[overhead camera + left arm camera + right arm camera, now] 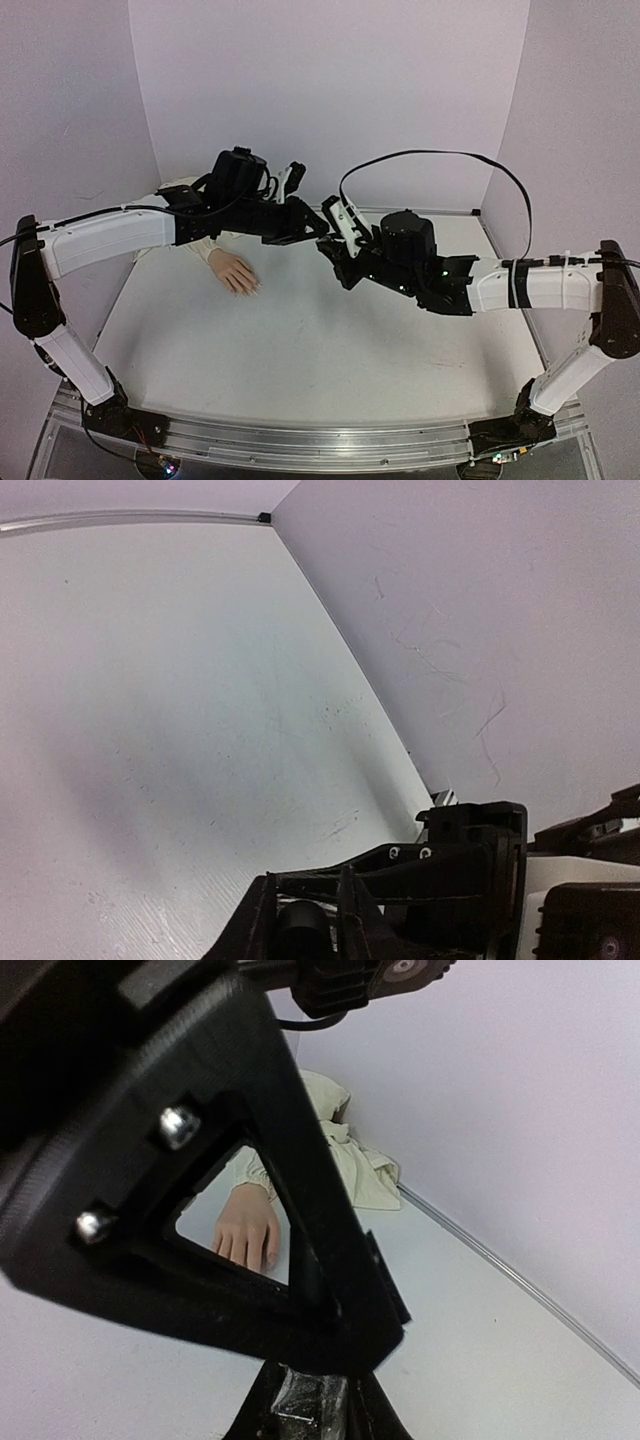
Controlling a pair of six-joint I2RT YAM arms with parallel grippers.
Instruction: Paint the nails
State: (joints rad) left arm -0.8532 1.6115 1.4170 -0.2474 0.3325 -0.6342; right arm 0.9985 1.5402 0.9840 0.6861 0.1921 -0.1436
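Note:
The mannequin hand [235, 272] lies palm down on the white table at back left, its cream sleeve [203, 246] behind it. Its nails [250, 289] are too small to make out. The hand also shows in the right wrist view [247, 1230], seen through the left gripper's frame. My two grippers meet above the table's middle, right of the hand. The left gripper [322, 229] is shut on a dark round cap [300, 928]. The right gripper [335, 252] is shut on the small dark polish bottle [312, 1400], directly against the left gripper's finger [300, 1210].
The lilac back wall [330, 90] and side walls close in the white table [300, 350]. A metal strip [520, 1285] runs along the wall foot. A black cable [440, 155] loops over the right arm.

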